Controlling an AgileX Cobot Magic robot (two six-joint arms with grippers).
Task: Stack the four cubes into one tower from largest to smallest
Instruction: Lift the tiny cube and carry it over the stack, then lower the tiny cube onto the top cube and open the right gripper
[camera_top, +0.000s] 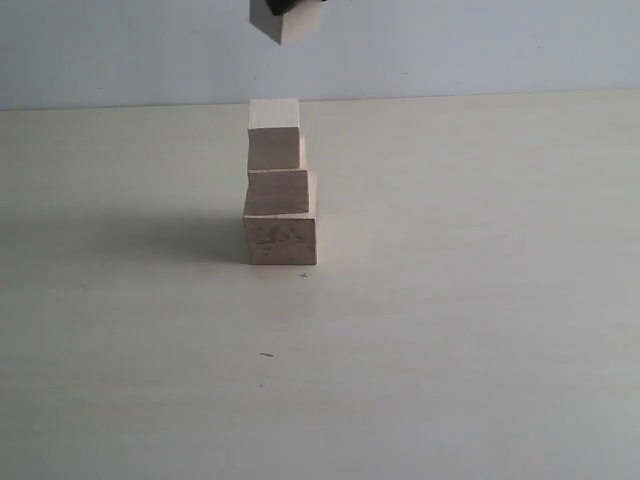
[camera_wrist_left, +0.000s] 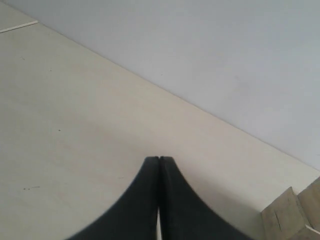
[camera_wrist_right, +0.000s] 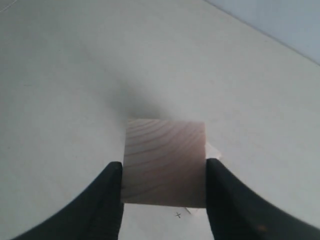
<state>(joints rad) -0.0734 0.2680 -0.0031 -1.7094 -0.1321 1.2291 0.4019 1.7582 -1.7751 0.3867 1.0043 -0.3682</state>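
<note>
Overhead, the right end effector (camera_wrist_right: 164, 172) held the fourth cube (camera_wrist_right: 165, 150) between its two dark fingers, which were spread just to the block's width and pressed its opposite sides. It hung in the air above the tower (camera_top: 279, 190). That tower, three cubes high, stood on the worktop (camera_top: 480, 350) toward the far edge as the exterior view showed it, about midway between the left and right edges. The largest cube (camera_top: 281, 240) was at the bottom and each block above it was narrower. The coming move turned on one relation: the tower's top face lay almost straight below the held block, well apart from it, so the approach looked to be a plain descent. In the right wrist view the held cube hid nearly all of the stack, with only a pale sliver showing past one side. In the exterior view the held block seemed turned corner-on to the stack, so some squaring up was probably needed before release. The left end effector (camera_wrist_left: 159, 161) was pressed shut on nothing. It stood off to one side, with the tower only at the corner of its wrist view, so the right arm was plainly the nearer one.
</note>
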